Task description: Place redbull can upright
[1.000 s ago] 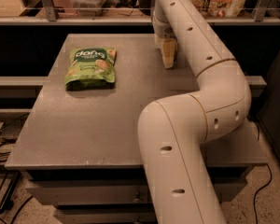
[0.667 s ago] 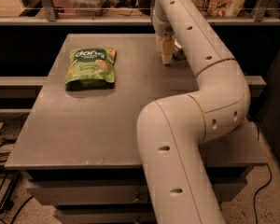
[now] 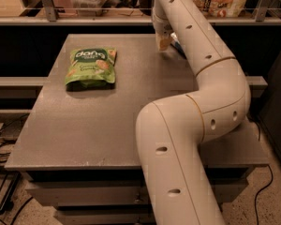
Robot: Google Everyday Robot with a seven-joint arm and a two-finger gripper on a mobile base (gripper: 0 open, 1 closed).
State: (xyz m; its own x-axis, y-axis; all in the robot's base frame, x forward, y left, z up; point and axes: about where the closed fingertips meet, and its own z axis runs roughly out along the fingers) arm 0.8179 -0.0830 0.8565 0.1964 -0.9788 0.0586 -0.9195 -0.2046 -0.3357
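Note:
My gripper (image 3: 163,42) is at the far side of the grey table (image 3: 103,125), at the end of my white arm, which reaches across from the lower right. It points down, just above the tabletop. A small silver and dark blue piece, which looks like the redbull can (image 3: 177,46), shows right behind the gripper, against the arm. Most of it is hidden, so I cannot tell whether it lies flat or stands, or whether the gripper holds it.
A green snack bag (image 3: 90,67) lies flat on the left half of the table. A railed shelf (image 3: 84,18) with containers and packets runs along the far edge. My arm covers the right side of the table. Cables lie on the floor at the left.
The gripper has risen a little. The snack bag has not moved.

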